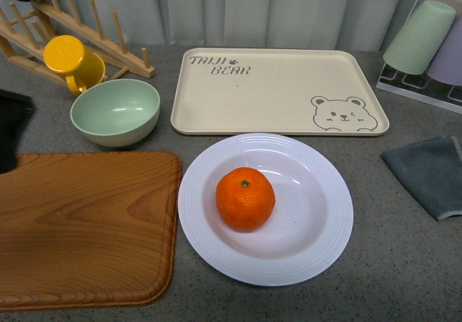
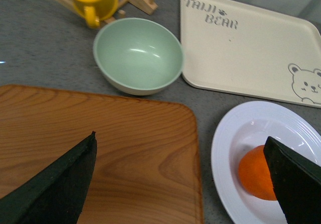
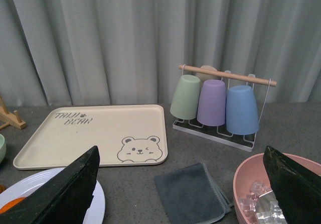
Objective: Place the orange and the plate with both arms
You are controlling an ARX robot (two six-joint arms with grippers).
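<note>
The orange (image 1: 245, 198) sits in the middle of the white ridged plate (image 1: 310, 214), near the front of the grey counter. Only my left gripper shows in the front view, dark and blurred at the left edge. In the left wrist view my left gripper (image 2: 179, 137) is open and empty above the wooden board's corner, with the plate (image 2: 228, 143) and the orange (image 2: 253, 176) partly behind one finger. In the right wrist view my right gripper (image 3: 181, 150) is open and empty, above the grey cloth. There the plate's edge (image 3: 40, 180) and a sliver of the orange (image 3: 10, 204) show beside one finger.
A wooden board (image 1: 83, 224) lies left of the plate, a beige bear tray (image 1: 274, 91) behind it. A pale green bowl (image 1: 115, 111), yellow mug (image 1: 72, 61), cup rack (image 1: 426, 48), grey cloth (image 1: 429, 170) and pink bowl of ice (image 3: 251, 189) stand around.
</note>
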